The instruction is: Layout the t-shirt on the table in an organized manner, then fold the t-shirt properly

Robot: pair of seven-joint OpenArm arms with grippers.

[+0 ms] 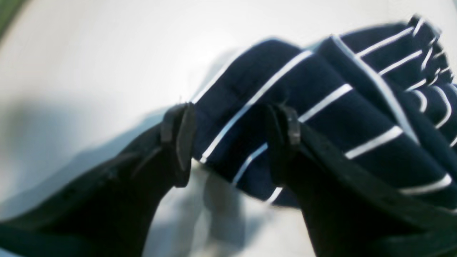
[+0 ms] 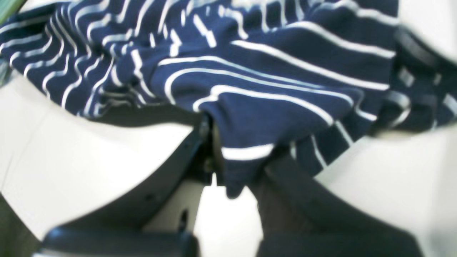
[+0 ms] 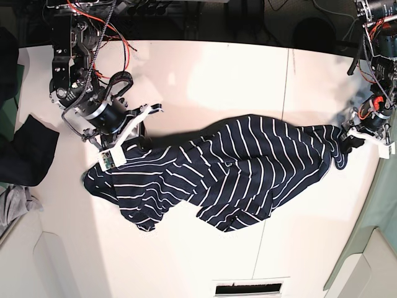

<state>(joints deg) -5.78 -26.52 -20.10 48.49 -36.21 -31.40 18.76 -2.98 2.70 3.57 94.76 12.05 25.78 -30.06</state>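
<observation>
T-shirt (image 3: 229, 171): dark navy with thin white stripes, lying rumpled and stretched across the middle of the table (image 3: 205, 68), reaching from near the left edge in the base view almost to the right edge. Fabric is bunched and creased, not flat; one lobe hangs toward the near edge at centre.

Right gripper (image 2: 228, 157): at the shirt's end by the table's left edge in the base view. Jaws pressed together on a fold of striped cloth; in the right wrist view the fabric comes out from between the dark fingers (image 2: 285, 178) and drapes over them.

Left gripper (image 1: 232, 139): at the shirt's opposite end, close to the table's right edge in the base view. Jaws stand half open, one finger on either side of a raised fold of the shirt; the cloth sits in the gap and is not pinched. Whether the pads touch it cannot be told, the view being blurred.

Plain dark cloth (image 3: 28, 152): at the table's left edge, apart from the shirt.

Small grey cloth (image 3: 13, 205): just below it, at the same edge.

Open room: bare white surface along the far edge and across the near edge. A thin dark seam (image 3: 286, 81) runs from far to near edge, right of centre.
</observation>
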